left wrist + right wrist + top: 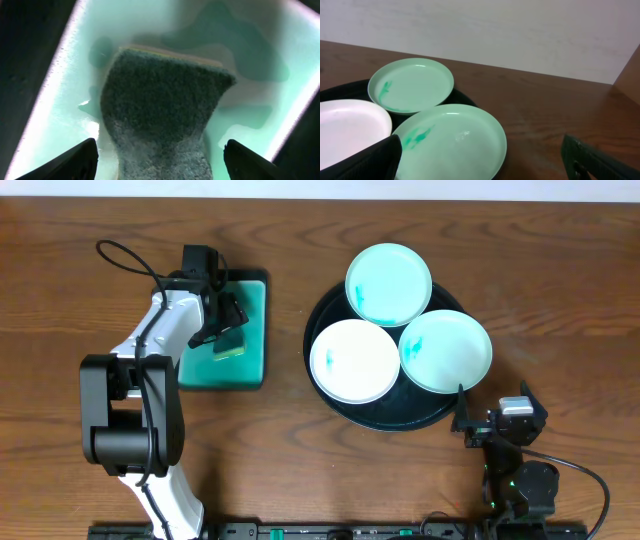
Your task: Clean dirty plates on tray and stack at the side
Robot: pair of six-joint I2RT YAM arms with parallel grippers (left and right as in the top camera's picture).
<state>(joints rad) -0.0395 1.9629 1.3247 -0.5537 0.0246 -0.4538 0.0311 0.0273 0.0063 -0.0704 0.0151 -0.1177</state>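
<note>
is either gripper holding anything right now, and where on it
Nothing is held. The left gripper stands open over the sponge in the dish; the right gripper is open by the tray.

Looked all over and there's no text to read here. No labels, brands or numbers on the plates [356, 361], the tray [390, 418], or the sponge dish [252, 340] left of the tray.
</note>
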